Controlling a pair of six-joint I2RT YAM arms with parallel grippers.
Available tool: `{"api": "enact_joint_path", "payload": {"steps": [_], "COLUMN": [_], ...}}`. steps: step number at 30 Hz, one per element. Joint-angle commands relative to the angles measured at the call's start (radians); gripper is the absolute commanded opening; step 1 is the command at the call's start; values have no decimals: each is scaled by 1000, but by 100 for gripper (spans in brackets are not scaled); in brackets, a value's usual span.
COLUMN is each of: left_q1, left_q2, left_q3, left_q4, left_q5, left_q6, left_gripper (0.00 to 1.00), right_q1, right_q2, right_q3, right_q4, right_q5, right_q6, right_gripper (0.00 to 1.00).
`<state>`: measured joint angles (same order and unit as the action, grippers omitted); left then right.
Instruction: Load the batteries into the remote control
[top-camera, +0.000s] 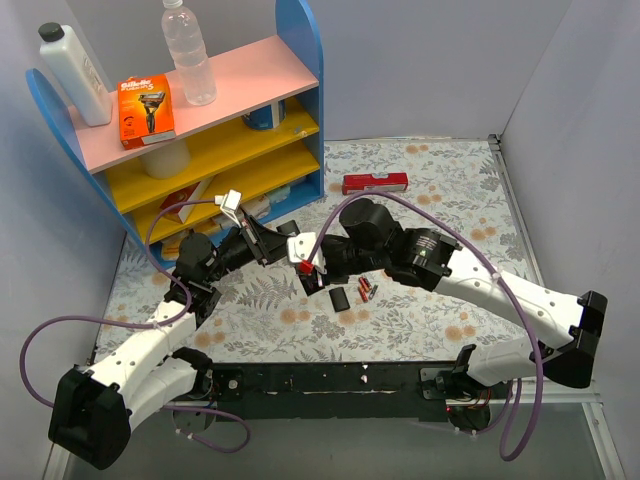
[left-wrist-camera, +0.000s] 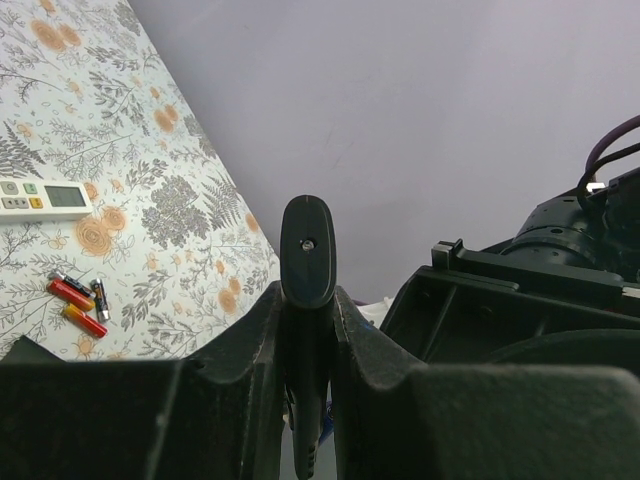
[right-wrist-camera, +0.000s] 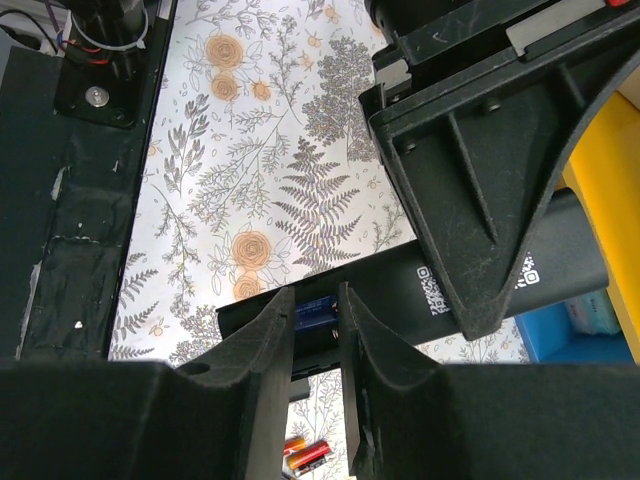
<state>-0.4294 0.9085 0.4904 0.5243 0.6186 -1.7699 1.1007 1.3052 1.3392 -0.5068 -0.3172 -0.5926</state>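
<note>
Left pincer (left-wrist-camera: 307, 300) is clenched on the black remote (right-wrist-camera: 395, 292), mid-frame in the overhead view. Right pincer (right-wrist-camera: 318, 300) grasps a blue battery (right-wrist-camera: 314, 313) at the remote's end. Spare batteries (left-wrist-camera: 78, 300) lie on the surface (left-wrist-camera: 150, 190), lower left in the left wrist view.

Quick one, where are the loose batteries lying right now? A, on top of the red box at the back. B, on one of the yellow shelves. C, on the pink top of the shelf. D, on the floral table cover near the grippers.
D: the loose batteries lie on the floral table cover, just right of a flat black piece, not on any shelf.
</note>
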Motion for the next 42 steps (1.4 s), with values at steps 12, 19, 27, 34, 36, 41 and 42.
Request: {"api": "enact_joint_path", "payload": {"steps": [12,19,27,34,36,41,42], "left_q1": [-2,-3,-2,-3,-3,-3,-3], "left_q2": [-7,-2,-3,-3,-2,1,1], "left_q3": [-22,-29,0,8,11,16,17], "left_q4": [223,344,402,445,456,496,499], "left_q5": [-16,-60,-69,-76,-76,-83,-85], "left_q6": [-123,-210,-240,-276,-289,-322,-326], "left_gripper": [0,0,0,0,0,0,0], "right_q1": [2,2,2,2,2,2,2], "right_q2": [14,-17,-41,-50,-53,-55,-57], "right_q3": [8,-69,-143,-201,-219,-244,-252], "right_q4": [-36,-1,22,47,56,54,57], "right_q5": [-14,-20,4,17,21,29,41], "right_q6": [-16,5,8,14,16,22,23], "right_gripper": [26,25,25,29,30,30,31]}}
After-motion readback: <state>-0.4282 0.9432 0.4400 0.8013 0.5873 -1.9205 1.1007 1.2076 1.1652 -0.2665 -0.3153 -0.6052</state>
